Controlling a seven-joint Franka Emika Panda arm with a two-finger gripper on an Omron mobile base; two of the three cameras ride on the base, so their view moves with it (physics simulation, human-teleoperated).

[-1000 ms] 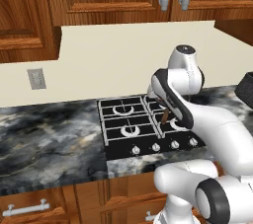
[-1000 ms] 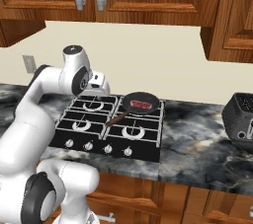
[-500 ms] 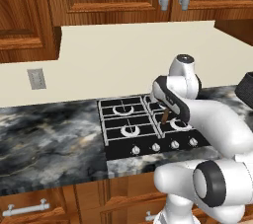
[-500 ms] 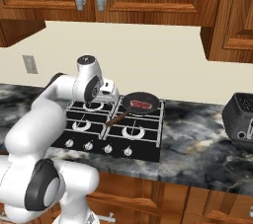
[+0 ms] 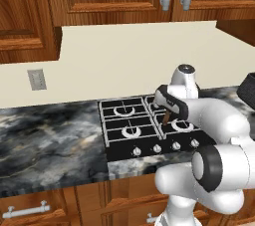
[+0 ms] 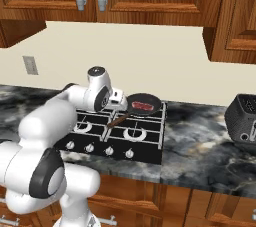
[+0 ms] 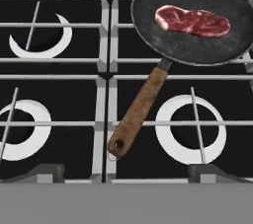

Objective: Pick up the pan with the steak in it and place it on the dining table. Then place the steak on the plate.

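The pan [image 7: 193, 18] sits on the back right burner of the hob [image 7: 59, 94], which is set into the marbled bench [image 6: 200, 146]. In the hand view its round black bowl lies at about 1 o'clock, and its brown wooden handle [image 7: 137, 113] runs from the bowl down toward 7 o'clock, ending near the middle of the hob between the two front burners. The handle's long axis is slanted, not square to the grates. The steak [image 7: 192, 21] lies flat inside the pan, its long side running roughly 9 to 3 o'clock.

In the right base view the pan [image 6: 143, 105] shows just right of the robot's wrist, its handle pointing toward 7 o'clock.

The claw [image 7: 126, 178] hangs above the hob with its fingers spread wide, empty, the handle's end lying below the fingertips [image 7: 47, 172] in that view.

A dark toaster [image 6: 242, 121] stands on the bench at 3 o'clock, well apart from the pan.
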